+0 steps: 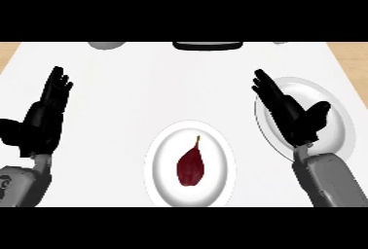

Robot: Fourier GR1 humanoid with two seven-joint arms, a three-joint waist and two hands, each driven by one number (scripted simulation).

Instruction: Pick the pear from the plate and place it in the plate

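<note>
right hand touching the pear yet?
Apart. The head view shows the right hand open over the right-hand plate, with bare counter between it and the pear lying on the middle plate.

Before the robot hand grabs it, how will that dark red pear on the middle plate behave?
The pear looks smooth and tapered, so it may slip toward its narrow stem end. Lying on its side on the plate, it could roll if nudged. It probably stays rigid, though its skin might bruise.
</note>
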